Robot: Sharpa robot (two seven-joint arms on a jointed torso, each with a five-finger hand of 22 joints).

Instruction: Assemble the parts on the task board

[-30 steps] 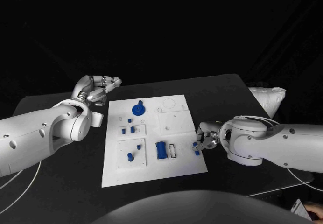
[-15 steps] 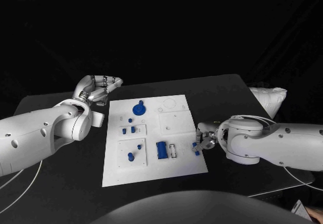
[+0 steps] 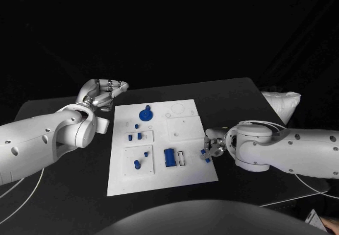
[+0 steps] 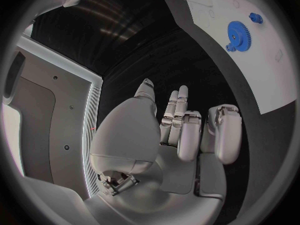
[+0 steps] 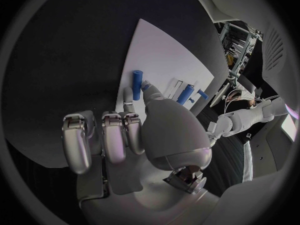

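Reaching in at the near right edge of the task board (image 3: 162, 147), the right hand (image 3: 212, 146) is seen with its fingers (image 5: 134, 116) holding a small blue peg (image 3: 205, 153) above the white plate close to that edge; in the right wrist view the peg (image 5: 137, 78) is pinched between the fingertips. The left hand (image 3: 105, 93) is held off the board's far left corner above the black worktop (image 3: 233, 95), fingers curled inward with nothing in them. On the board a blue gear (image 3: 145, 114) sits at the far left, small blue pegs stand in the left-hand blocks, and a larger blue block (image 3: 169, 157) lies near the middle beside a white slotted piece. The principal risk is judged to be loss of the peg: being small, round and close to the edge, it could be rolled or flicked out of the fingers onto the worktop if the fingers press unevenly. A partial pinch could also let it tilt or drop during carrying. The board itself could be shifted if it is pressed sideways.
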